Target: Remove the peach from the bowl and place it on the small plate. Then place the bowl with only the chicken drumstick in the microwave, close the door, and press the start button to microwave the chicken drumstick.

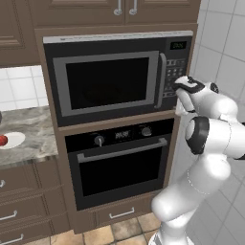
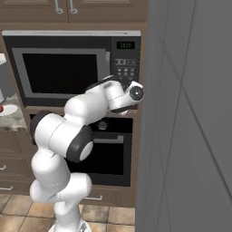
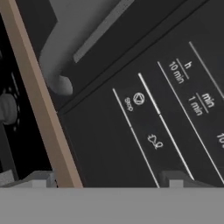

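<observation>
The claw (image 3: 109, 177) is right up against the keypad (image 3: 166, 118) of the microwave (image 1: 115, 76), at the panel's lower part. In the hand view its two fingertips (image 3: 175, 178) sit wide apart at the bottom edge, so the jaws are spread, with nothing between them but the dark panel face; whether a tip actually touches a key cannot be told. Between the tips lie the bottom row of keys, one marked "stop" with a triangle-in-circle sign and one with a small start-like symbol, and beyond them keys marked "10 min" and "1 min". The door (image 1: 107, 83) is shut flush, its silver handle (image 1: 161, 79) just left of the keypad. In the left base view the hand (image 1: 191, 88) sits on the panel's right lower corner, above the oven (image 1: 119, 158). Far to the left on the counter (image 1: 33, 139), the peach (image 1: 3, 140) rests on the plate (image 1: 13, 139). The bowl and drumstick cannot be made out through the dark window.
</observation>
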Controlling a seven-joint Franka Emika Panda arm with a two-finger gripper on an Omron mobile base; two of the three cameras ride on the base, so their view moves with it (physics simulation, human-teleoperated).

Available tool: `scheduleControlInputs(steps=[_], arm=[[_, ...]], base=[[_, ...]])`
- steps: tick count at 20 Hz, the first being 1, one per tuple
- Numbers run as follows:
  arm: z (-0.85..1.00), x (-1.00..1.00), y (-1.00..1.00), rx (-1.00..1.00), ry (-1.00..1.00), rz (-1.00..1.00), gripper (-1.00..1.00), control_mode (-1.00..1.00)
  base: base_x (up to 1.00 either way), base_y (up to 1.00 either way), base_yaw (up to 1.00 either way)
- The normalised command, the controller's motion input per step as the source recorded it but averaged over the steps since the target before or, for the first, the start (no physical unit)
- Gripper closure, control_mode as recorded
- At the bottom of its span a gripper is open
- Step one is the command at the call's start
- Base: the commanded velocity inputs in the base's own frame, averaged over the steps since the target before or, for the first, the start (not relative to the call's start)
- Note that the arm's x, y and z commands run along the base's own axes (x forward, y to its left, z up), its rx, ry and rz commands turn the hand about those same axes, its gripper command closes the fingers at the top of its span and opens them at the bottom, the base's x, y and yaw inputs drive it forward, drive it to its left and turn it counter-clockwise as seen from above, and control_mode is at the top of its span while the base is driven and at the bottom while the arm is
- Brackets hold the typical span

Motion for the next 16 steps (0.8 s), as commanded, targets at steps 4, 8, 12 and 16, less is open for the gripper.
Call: scheduleControlInputs(steps=[4, 8, 12, 16], arm=[[-0.11, 0.34, -0.17, 0.01, 0.0, 0.0, -1.0, -1.0], [-0.19, 0.38, -0.03, 0.0, 0.0, 0.0, -1.0, -1.0], [-0.31, 0.34, 0.0, 0.0, 0.0, 0.01, -1.0, -1.0], [-0.31, 0.1, 0.0, 0.0, 0.0, 0.02, -1.0, -1.0]], base=[[0.0, 0.0, 0.0], [0.0, 0.0, 0.0], [0.0, 0.0, 0.0], [0.0, 0.0, 0.0]])
